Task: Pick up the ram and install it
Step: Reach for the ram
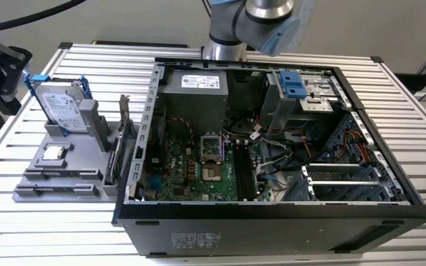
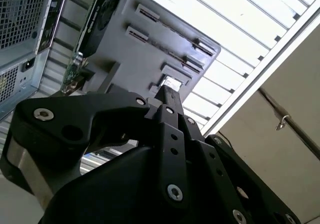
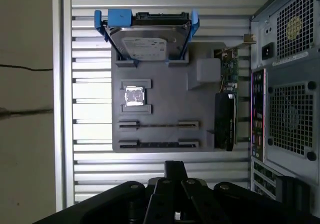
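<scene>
Exterior view, starting at its left: the gripper (image 1: 7, 100) hangs at the left side of the slatted table (image 1: 50, 233). It is high above the tray's near end, away from the hard drive (image 1: 61, 108), which stands in a blue frame at the far end of the grey tray (image 1: 31, 183). In the second wrist view its fingers (image 2: 167, 134) meet at one tip with nothing between them, so I judge it closed and empty.

Further right and nearer the camera, past the square chip (image 1: 54, 155), two long slots cross the tray's near end. I take the ram (image 1: 54, 191) to be the thin dark strip in the slot closest to the tray's near edge. The first wrist view shows the ram (image 3: 157, 144) edge-on, so this is a judgement, not a certainty. It lies well below the gripper, with neither the hard drive nor the chip between them. Its long axis runs across the exterior view from left to right, thin edge up.

Right again, the dark expansion card (image 1: 115, 158) stands along the tray's side, at right angles to the ram. Last comes the open computer case (image 1: 272, 221). The memory sockets (image 1: 243, 169) on its board run near to far, crosswise to the ram's present axis.
</scene>
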`<state>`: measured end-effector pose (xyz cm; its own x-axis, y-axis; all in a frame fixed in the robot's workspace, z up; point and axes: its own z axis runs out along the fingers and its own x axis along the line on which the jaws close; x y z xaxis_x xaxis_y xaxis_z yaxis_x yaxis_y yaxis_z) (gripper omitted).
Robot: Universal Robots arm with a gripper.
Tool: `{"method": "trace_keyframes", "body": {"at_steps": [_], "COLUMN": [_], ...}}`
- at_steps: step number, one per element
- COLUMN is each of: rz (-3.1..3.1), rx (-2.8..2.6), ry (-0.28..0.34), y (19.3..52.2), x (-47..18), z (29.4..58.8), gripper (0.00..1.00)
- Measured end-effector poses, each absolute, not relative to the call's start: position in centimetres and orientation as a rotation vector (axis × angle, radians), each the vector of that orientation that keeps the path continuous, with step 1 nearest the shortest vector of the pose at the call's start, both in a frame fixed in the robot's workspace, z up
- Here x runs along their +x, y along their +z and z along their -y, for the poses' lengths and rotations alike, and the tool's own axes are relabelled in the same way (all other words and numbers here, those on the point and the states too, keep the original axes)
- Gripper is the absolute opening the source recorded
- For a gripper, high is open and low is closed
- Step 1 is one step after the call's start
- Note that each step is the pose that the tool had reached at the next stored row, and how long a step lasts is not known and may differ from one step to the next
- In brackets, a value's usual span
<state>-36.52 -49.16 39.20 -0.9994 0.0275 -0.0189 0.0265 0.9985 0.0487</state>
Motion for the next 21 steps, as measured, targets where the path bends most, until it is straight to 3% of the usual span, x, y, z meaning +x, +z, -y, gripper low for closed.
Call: {"method": "trace_keyframes", "body": {"at_steps": [21], "rz": [-3.125], "rx": [0.038], "ry": [0.076], "y": [39.2], "x": [-36.5], "z": [50.5], "gripper": [0.0]}}
